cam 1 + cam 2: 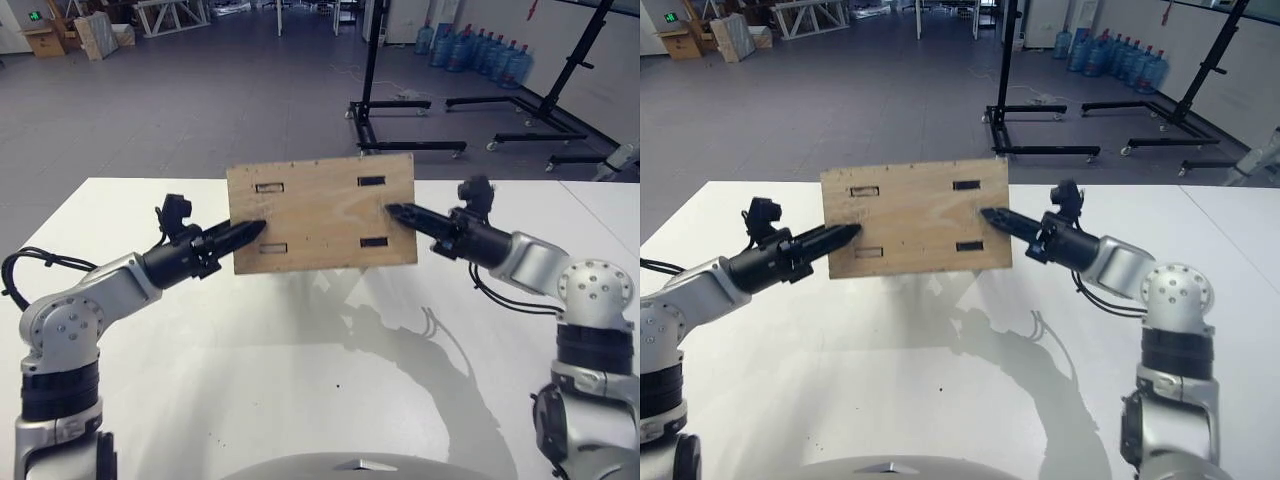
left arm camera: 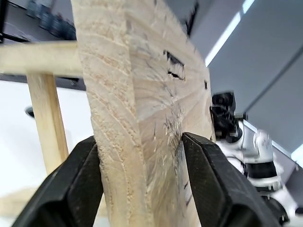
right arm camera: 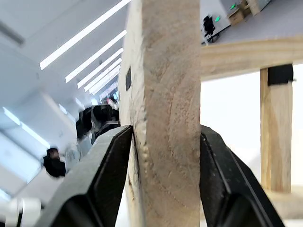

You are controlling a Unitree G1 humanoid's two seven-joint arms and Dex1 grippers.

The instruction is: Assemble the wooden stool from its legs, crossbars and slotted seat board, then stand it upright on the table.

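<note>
Clamping pale, four-slotted plywood seat board [image 1: 320,215] by opposite side edges: left pincer [image 1: 250,230], right pincer [image 1: 396,211]

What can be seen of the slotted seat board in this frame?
The seat board is a pale rectangular panel that looks like plywood, with rough-cut edges and four small rectangular slots, two upper and two lower. It is held on edge above the white table, slightly tilted, with its flat face toward the head camera. The left gripper pinches its left edge and the right gripper its right edge, each with a finger on either face. Wooden bars meet its far face.
</note>
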